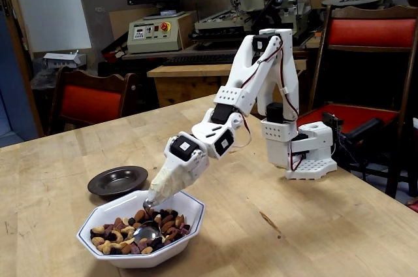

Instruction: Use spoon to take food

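Taped gripper [171, 182], jaws hidden, carries the spoon [147, 230] in the food [134, 230]; scoop shallowly, then lift level

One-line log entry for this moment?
pincer: taped over, state unclear | shiny silver metal spoon: bowl amid mixed nuts | white octagonal bowl | dark round saucer: empty

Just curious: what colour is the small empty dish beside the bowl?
Dark brown, nearly black and glossy; the saucer shows in the fixed view.

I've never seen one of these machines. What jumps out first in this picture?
A white robot arm stretches down from its base at the right. Its tape-wrapped hand dips a shiny spoon into a white bowl of nuts at the front. A dark empty saucer sits just behind the bowl.
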Robot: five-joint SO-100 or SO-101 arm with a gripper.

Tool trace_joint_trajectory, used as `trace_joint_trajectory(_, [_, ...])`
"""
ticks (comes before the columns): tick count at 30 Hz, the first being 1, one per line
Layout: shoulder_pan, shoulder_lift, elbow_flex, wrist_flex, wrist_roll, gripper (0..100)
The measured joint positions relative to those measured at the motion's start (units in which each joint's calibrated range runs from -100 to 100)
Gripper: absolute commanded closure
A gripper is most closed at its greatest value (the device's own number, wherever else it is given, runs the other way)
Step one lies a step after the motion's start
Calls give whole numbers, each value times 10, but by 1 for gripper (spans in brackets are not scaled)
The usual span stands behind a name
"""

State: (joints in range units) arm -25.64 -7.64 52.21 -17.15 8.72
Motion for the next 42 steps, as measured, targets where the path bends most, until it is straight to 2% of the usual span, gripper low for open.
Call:
trace_joint_trajectory(16, [23, 8, 0, -155, -1, 96])
trace_joint_trajectory(42, [24, 8, 0, -168, -1, 96])
